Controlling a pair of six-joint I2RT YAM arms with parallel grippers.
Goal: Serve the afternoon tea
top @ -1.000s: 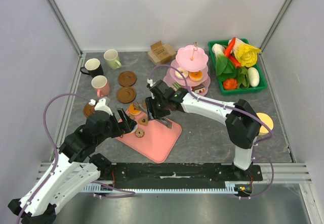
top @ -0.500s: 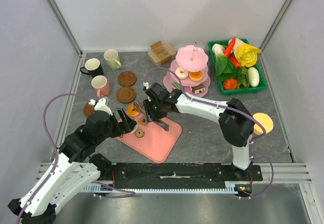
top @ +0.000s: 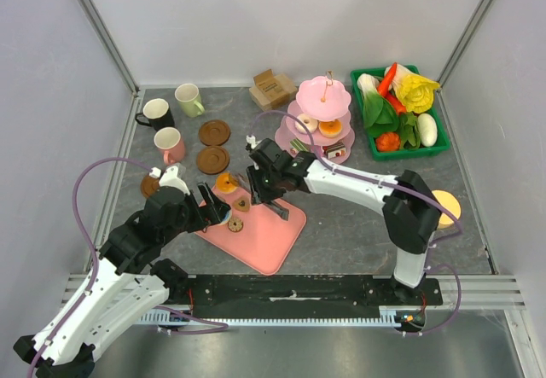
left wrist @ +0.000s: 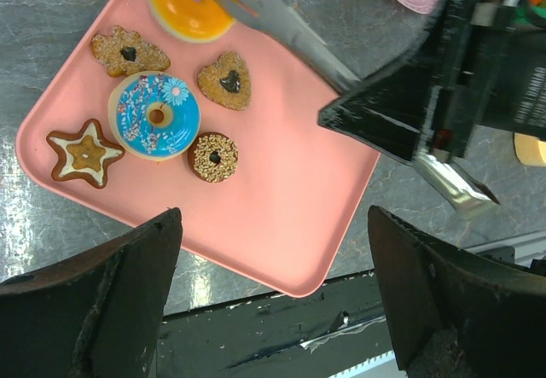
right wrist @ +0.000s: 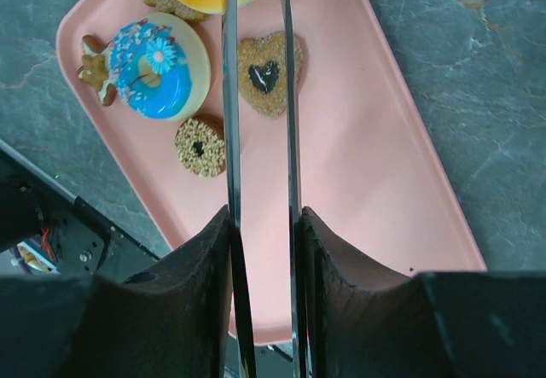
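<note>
six pastries [left wrist: 156,115], i count, crowd the tray's [left wrist: 281,216] left end, its right half bare; left hand [top: 215,207] spread, right hand [right wrist: 262,220] pinching tongs [right wrist: 229,96].

This looks like a robot lab, not a real tea room. A grey table [top: 341,233] sits inside plain white walls [top: 281,20] with metal bars [top: 101,28] in the corners. In front of the pink tray [top: 273,237], two white robot arms [top: 128,258] are bolted to a black rail [top: 299,291]. The toy donuts [left wrist: 155,115] on the tray and the toy vegetables [top: 401,109] behind it are pretend food. A purple cable [top: 77,194] loops left of the tray.
</note>
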